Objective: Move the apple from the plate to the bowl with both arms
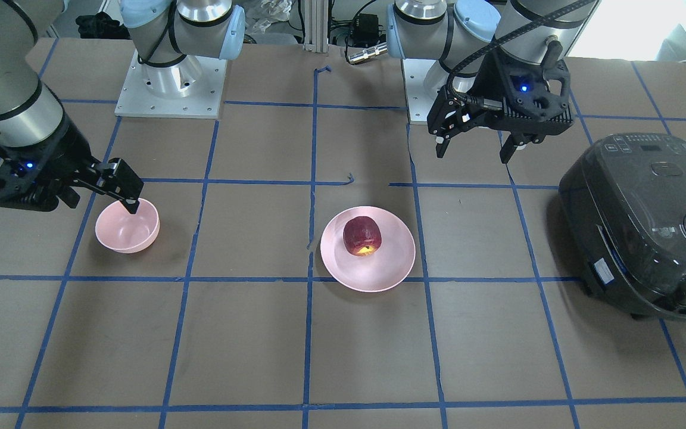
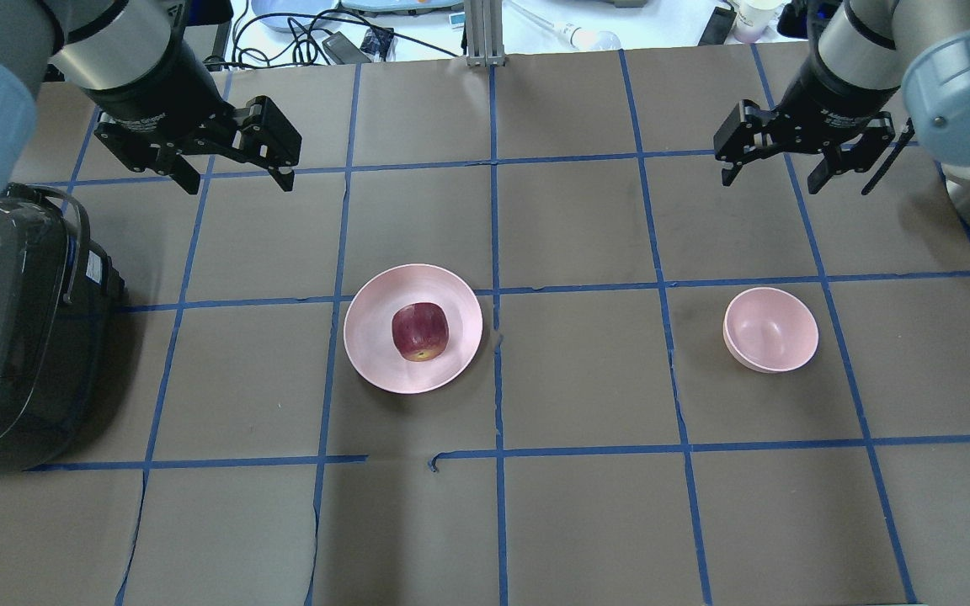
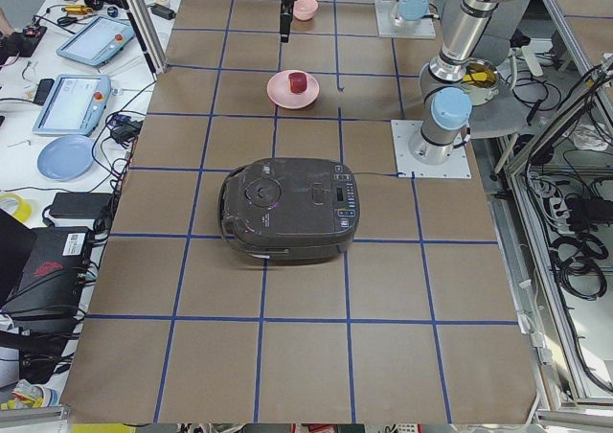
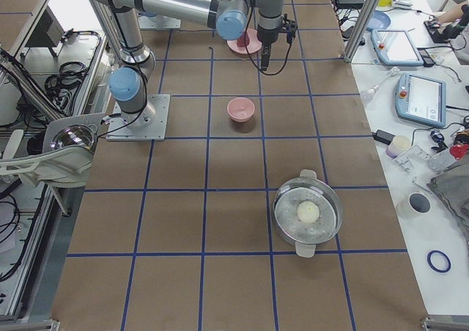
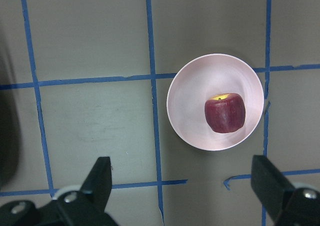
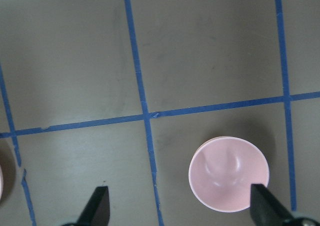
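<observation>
Where everything stands: a brown paper-covered table marked into squares by blue tape.
Cooker: a dark grey rounded electric rice cooker, lid down, at the table's left end, well apart from the plate.
Left arm: silver-grey with light blue joint caps; its black two-finger left gripper hangs in the air with the jaws wide apart and nothing between them. Its wrist view looks straight down on the plate and apple.
Right arm: the same build; its black right gripper is also off the table, jaws spread and empty. Its wrist view shows the bowl below, close to one fingertip but not touched.
Pot: a silver metal pot with two handles at the table's right end, something pale and round inside.
Plate: a wide, shallow, pale pink round plate, near the table's middle, just left of the central tape line.
Bowl: a small, deep, pale pink round bowl, upright and empty, on the robot's right, well apart from the plate.
Apple: a dark red round apple with a yellow-orange patch, sitting on the plate near its middle.
</observation>
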Robot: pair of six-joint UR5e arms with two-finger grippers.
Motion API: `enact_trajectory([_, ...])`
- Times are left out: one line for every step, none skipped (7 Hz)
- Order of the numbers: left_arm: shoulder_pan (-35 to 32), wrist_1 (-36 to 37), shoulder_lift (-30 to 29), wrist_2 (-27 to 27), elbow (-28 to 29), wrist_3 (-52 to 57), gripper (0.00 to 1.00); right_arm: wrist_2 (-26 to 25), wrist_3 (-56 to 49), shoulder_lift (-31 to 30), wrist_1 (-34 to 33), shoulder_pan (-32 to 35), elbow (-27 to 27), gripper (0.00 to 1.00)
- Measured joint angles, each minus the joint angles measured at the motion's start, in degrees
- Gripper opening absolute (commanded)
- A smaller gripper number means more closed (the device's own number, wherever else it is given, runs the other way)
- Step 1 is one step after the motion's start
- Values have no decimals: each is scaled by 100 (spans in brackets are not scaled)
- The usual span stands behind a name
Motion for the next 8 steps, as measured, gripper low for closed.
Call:
enact_trajectory([-1,0,0,-2,0,0,100,81,57,-100,107,95,7,100])
enact_trajectory([-1,0,0,-5,0,0,100,102,88,-185,305,131,-2,100])
enact_trajectory([-1,0,0,-12,0,0,100,107,111,-298,437,149,-3,100])
enact_trajectory([-1,0,0,-17,0,0,100,105,128,-401,547,163,2,100])
enact_trajectory([-1,0,0,-20,0,0,100,51,140,-462,691,171,4,100])
enact_trajectory([-1,0,0,-21,0,0,100,-34,167,-518,822,173,1,100])
enact_trajectory([-1,0,0,-21,0,0,100,-85,238,-587,943,176,-3,100])
enact_trajectory([-1,0,0,-24,0,0,100,-112,334,-607,1004,176,6,100])
